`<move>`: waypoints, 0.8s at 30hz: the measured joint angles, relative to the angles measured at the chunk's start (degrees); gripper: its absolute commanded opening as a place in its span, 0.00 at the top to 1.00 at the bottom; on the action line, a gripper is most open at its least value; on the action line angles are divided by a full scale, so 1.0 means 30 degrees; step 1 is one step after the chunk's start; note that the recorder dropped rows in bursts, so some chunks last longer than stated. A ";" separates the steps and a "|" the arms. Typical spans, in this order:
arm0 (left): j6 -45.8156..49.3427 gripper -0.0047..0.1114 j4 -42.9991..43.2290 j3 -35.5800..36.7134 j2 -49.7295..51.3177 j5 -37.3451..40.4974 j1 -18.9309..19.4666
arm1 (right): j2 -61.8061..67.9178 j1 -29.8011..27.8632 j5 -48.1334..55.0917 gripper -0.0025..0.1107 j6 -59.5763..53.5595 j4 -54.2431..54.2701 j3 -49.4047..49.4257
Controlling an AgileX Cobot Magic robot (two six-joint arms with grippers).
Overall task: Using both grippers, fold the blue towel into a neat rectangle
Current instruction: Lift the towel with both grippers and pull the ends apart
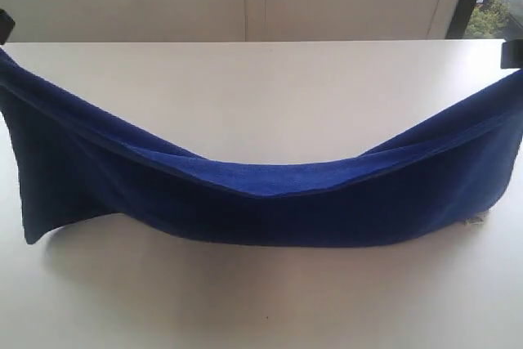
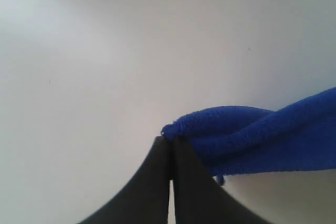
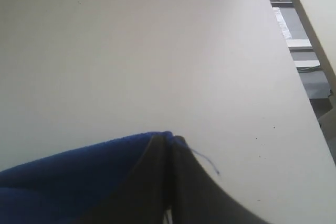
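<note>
Slung between both arms: blue towel [image 1: 270,202], ends raised at the far left and far right, middle sagging low over the white surface [image 1: 261,87]. Cannot tell whether the sag touches it. At the left end, left tool [image 2: 170,142] is clenched on a bunched towel edge, jaws pressed together. At the right end, right tool [image 3: 169,140] is clenched on the opposite edge, with a loose thread [image 3: 207,162] trailing beside it.
</note>
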 measured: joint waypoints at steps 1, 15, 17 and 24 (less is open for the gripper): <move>-0.0121 0.96 0.0048 0.0103 0.0000 0.0114 0.0000 | 0.0000 0.0000 0.0051 0.98 0.0109 0.0000 0.0000; 0.0195 0.96 -0.3107 0.0251 -0.6843 0.2448 0.0000 | -0.7921 0.0000 0.3137 0.98 0.0263 0.0902 0.0000; 0.0606 0.96 -0.3618 0.0251 -0.7874 0.3406 0.0000 | -0.9002 0.0000 0.3465 0.98 0.0199 0.1534 0.0000; 0.0768 0.96 -0.3922 0.1132 -0.9834 0.3463 0.0000 | -0.9858 0.0000 0.5694 0.98 -0.0231 0.2632 0.0143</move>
